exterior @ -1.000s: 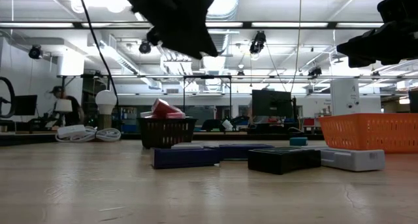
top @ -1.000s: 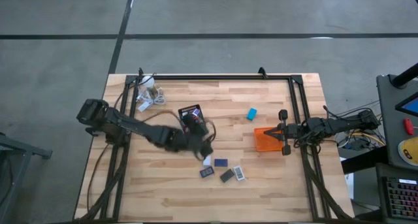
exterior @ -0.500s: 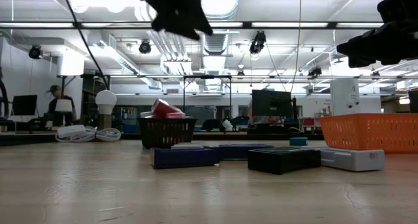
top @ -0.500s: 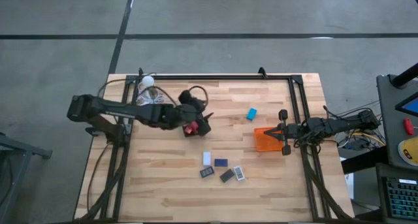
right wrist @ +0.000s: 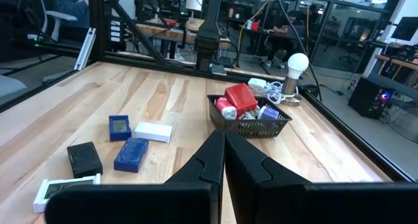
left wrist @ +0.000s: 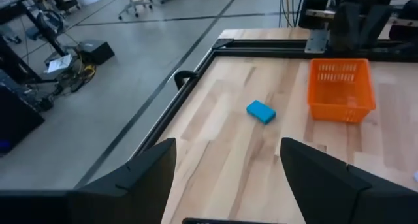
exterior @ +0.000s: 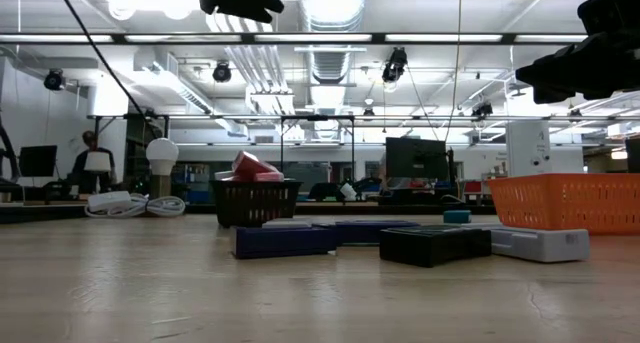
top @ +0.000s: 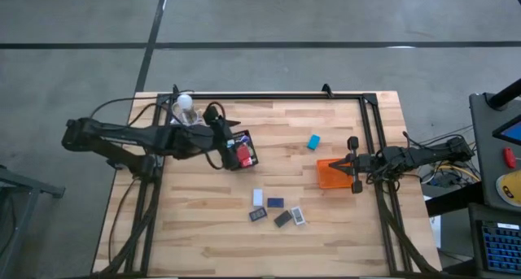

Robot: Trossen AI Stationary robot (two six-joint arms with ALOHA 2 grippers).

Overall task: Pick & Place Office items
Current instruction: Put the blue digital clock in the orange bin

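Note:
Five small office items lie in a cluster near the table's middle: a white block, blue pieces, a black block and a white flat piece. A light-blue block lies alone farther back. More items, a red one among them, sit in the black mesh tray. My left gripper hangs open and empty high above the table, at the left edge of that tray. My right gripper is shut and empty, raised over the orange tray.
A white round bulb with cords lies at the far-left corner. A black frame rail runs along the far edge and both sides. Bare wood lies between the cluster and the near edge. A person sits far behind the table.
My left gripper has moved a little toward the far-left by the black mesh tray, and now hangs at its left edge, higher than before. The cluster and the right arm have stayed where they were.

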